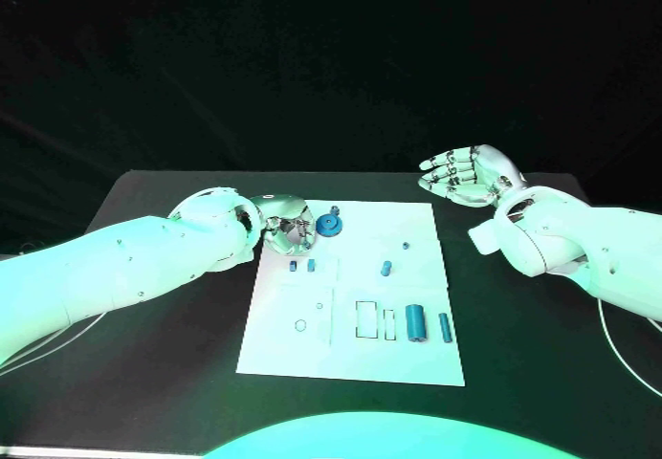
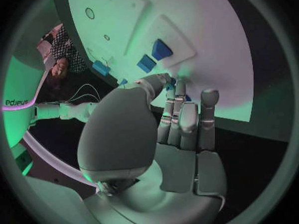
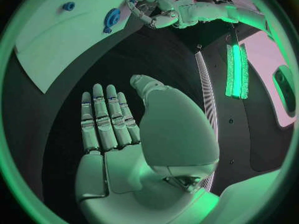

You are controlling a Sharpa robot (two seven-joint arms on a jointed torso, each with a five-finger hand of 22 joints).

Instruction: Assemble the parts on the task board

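On the black table [image 1: 165, 382] lies the white task board [image 1: 414, 229]. The left robot hand [image 1: 286, 222] curls beside the blue gear [image 1: 330, 225], seemingly touching; grip unclear. The right robot hand [image 1: 467, 175] hovers spread. The gear looks light, rigid, slippery; pinch its rim.

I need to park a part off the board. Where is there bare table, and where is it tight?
Bare black table lies right of the task board, below the open right robot hand. It is crowded at the board's far left corner, where the left robot hand sits beside the blue gear.

Left hand [image 1: 283, 222] fingers curled downward; right hand [image 1: 467, 175] raised, fingers spread.
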